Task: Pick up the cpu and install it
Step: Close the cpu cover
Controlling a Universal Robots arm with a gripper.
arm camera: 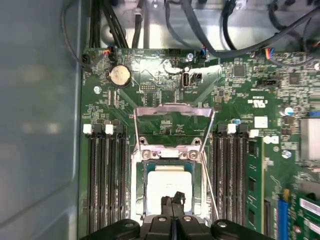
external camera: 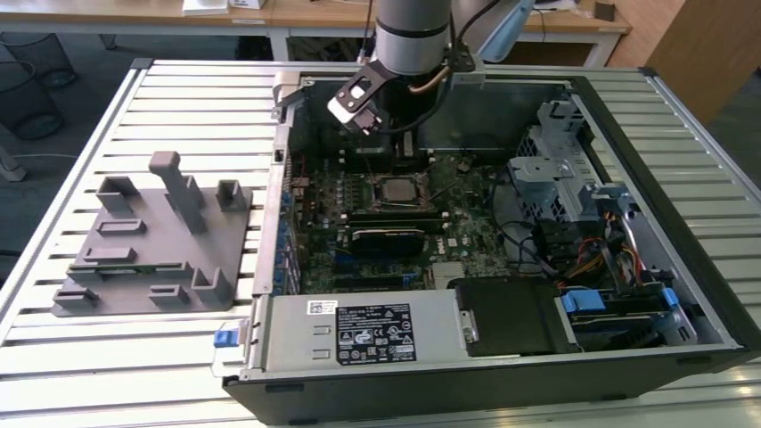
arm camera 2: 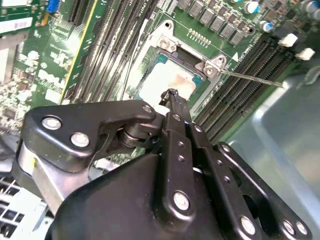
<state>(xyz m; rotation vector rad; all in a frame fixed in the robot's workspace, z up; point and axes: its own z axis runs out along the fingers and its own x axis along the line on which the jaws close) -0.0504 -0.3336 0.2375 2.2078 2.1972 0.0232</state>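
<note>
The cpu (arm camera: 169, 181), a pale silver square with a thin dark rim, lies flat in the socket on the green motherboard (external camera: 458, 227) inside the open computer case. Its shiny top (arm camera 2: 169, 79) is visible in both wrist views. The socket's metal load plate (arm camera: 172, 111) stands raised behind it, and the thin lever (arm camera 2: 250, 79) sticks out to one side. My gripper (arm camera: 173, 200) hangs just above the chip's near edge, fingertips pressed together and holding nothing. In the exterior view the gripper (external camera: 398, 143) is over the far part of the board.
A grey plastic tray with upright posts (external camera: 155, 241) sits on the slatted table at the exterior view's left. Inside the case are the power supply (external camera: 356, 334), a drive cage (external camera: 559, 169) and cables (external camera: 594, 259). Memory slots (arm camera: 105, 175) flank the socket.
</note>
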